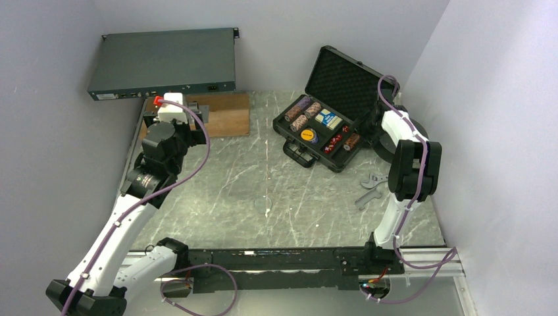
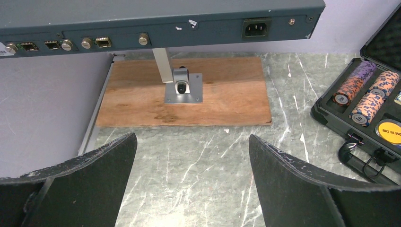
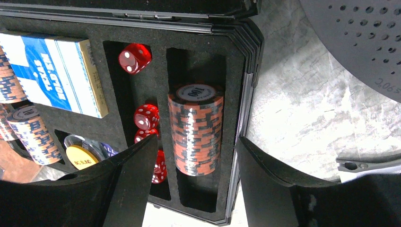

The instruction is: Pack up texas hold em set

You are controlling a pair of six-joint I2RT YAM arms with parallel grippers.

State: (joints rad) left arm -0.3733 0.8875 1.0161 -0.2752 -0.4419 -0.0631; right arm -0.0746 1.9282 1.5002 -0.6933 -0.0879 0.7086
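Note:
The black poker case (image 1: 299, 150) lies open at the back right, lid (image 1: 345, 82) raised. It holds chip stacks (image 1: 303, 112), blue card decks (image 1: 328, 119), a yellow big-blind button (image 1: 308, 135) and red dice (image 1: 335, 141). My right gripper (image 3: 196, 142) is open at the case's right end (image 1: 370, 135). Its jaws straddle an orange-and-black chip stack (image 3: 196, 127) lying in the end slot. Dice (image 3: 146, 116) lie in the slot beside it. My left gripper (image 2: 193, 137) is open and empty over the bare table at the back left (image 1: 194, 112), far from the case (image 2: 331, 111).
A wooden board (image 1: 220, 112) with a small metal mount (image 2: 183, 86) lies ahead of the left gripper. A grey rack unit (image 1: 164, 62) hangs over it. Grey metal pieces (image 1: 370, 187) lie on the table near the right arm. A perforated grey disc (image 3: 359, 42) is right of the case.

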